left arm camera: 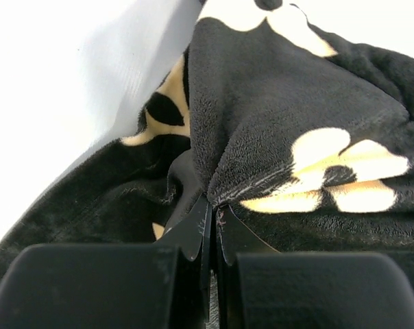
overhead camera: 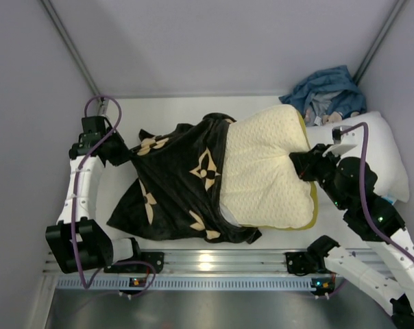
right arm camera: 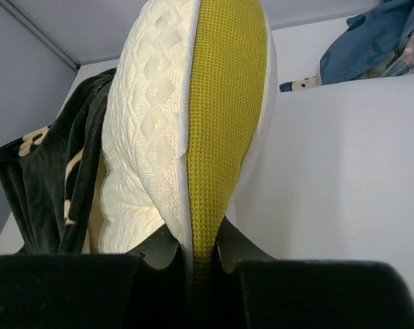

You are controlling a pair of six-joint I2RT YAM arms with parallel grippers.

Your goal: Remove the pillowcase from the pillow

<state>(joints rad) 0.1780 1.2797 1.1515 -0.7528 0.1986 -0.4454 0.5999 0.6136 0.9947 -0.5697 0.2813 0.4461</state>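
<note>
The black pillowcase [overhead camera: 173, 185] with tan flower shapes covers the left end of the cream quilted pillow [overhead camera: 265, 171], whose right part lies bare. My left gripper [overhead camera: 119, 155] is shut on the pillowcase's left edge; in the left wrist view [left arm camera: 212, 205] the black fabric [left arm camera: 296, 103] is pinched between the closed jaws. My right gripper [overhead camera: 304, 164] is shut on the pillow's right edge; the right wrist view [right arm camera: 201, 243] shows the olive-yellow trim [right arm camera: 221, 116] and cream quilting [right arm camera: 149, 116] clamped between the jaws.
A plain white pillow [overhead camera: 382, 154] lies at the right under my right arm. A blue cloth bundle [overhead camera: 323, 92] sits at the back right corner. Grey walls close in on the left, back and right. A metal rail [overhead camera: 214, 264] runs along the near edge.
</note>
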